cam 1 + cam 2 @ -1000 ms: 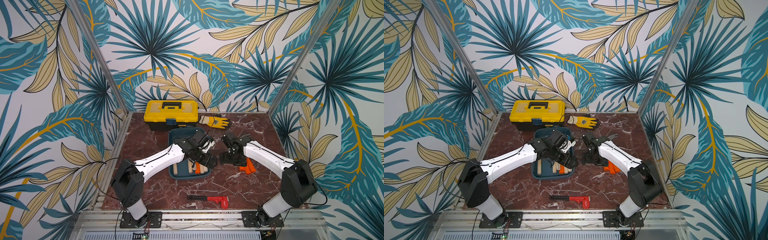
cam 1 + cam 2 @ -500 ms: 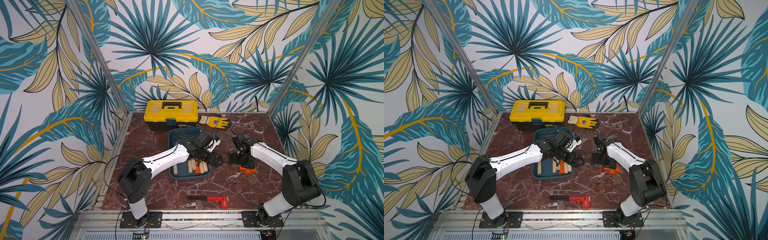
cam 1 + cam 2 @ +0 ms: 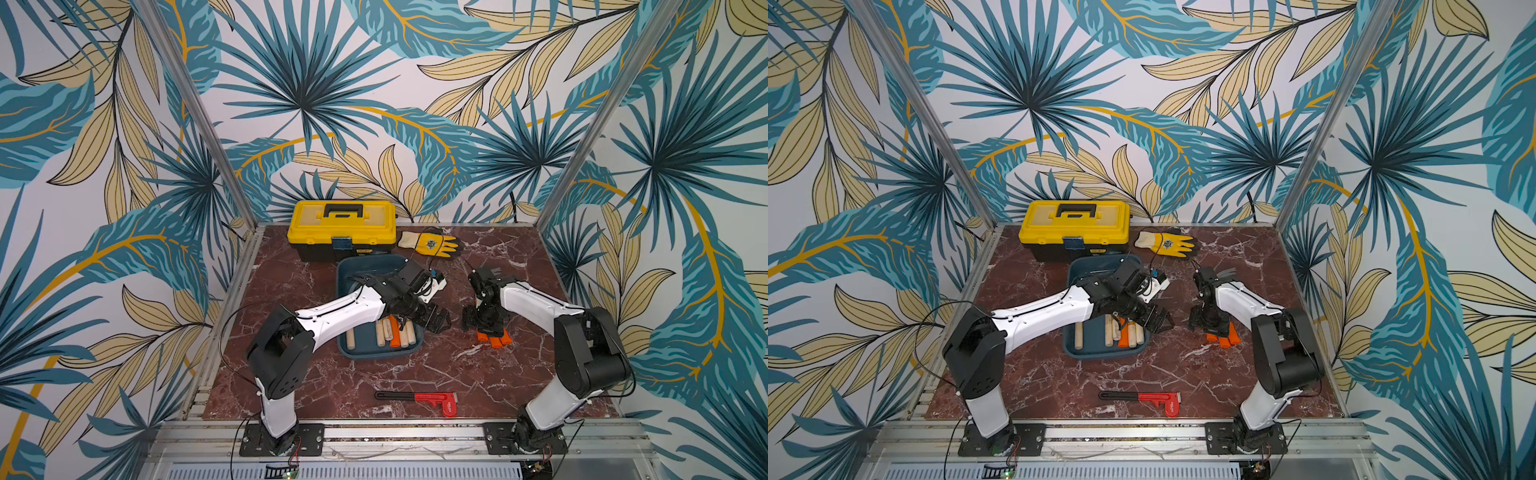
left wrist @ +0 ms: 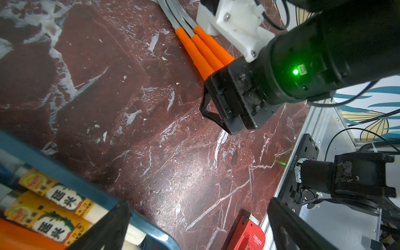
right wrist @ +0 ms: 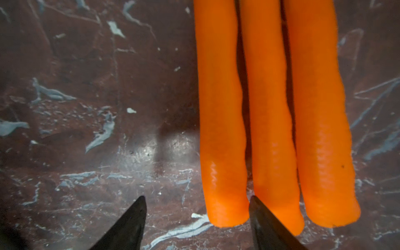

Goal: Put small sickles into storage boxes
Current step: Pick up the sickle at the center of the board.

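Fingers of the right gripper had begun narrowing, still apart around 1 of 3 orange sickles lying right of the tray; a pickup looked imminent. The left gripper, spread empty, had shifted right over its rim.

My right gripper sits low over the marble tabletop, jaws parted. Three orange sickle handles lie side by side, running straight ahead of it. One handle's end lies between my fingertips, hard by one, clear of the other.
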Action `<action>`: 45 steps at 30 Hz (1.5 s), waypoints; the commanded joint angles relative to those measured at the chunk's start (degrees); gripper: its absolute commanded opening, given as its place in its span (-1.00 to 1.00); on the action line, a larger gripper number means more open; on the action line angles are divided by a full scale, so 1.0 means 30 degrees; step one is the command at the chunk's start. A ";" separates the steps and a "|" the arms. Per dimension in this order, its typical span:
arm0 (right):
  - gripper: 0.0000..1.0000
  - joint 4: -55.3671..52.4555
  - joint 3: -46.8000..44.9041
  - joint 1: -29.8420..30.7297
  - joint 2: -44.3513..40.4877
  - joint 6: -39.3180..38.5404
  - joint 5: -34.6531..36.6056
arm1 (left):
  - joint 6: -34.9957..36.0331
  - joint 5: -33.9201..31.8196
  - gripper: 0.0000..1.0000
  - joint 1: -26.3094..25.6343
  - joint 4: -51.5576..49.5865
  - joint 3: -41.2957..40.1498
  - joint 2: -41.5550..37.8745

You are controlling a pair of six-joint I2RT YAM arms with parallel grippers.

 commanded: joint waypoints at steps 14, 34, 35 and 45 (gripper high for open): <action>-0.19 0.0603 0.0882 -0.0113 0.2130 -0.0570 -0.0059 | 0.1123 0.0808 0.99 0.1007 -0.0808 0.0246 -0.0573; -0.69 -0.0951 0.1837 0.0059 0.1105 -0.0669 -0.0064 | 0.1196 0.0765 0.99 0.1387 -0.0900 0.0067 -0.1385; -0.69 -0.1026 0.1909 0.0134 0.1012 -0.0623 -0.0089 | 0.1174 0.0764 0.99 0.1385 -0.0894 0.0041 -0.1455; -0.69 -0.1478 0.2662 0.1273 0.0676 -0.0147 -0.0169 | 0.1080 0.0273 0.99 0.1385 -0.0897 -0.1102 -0.2818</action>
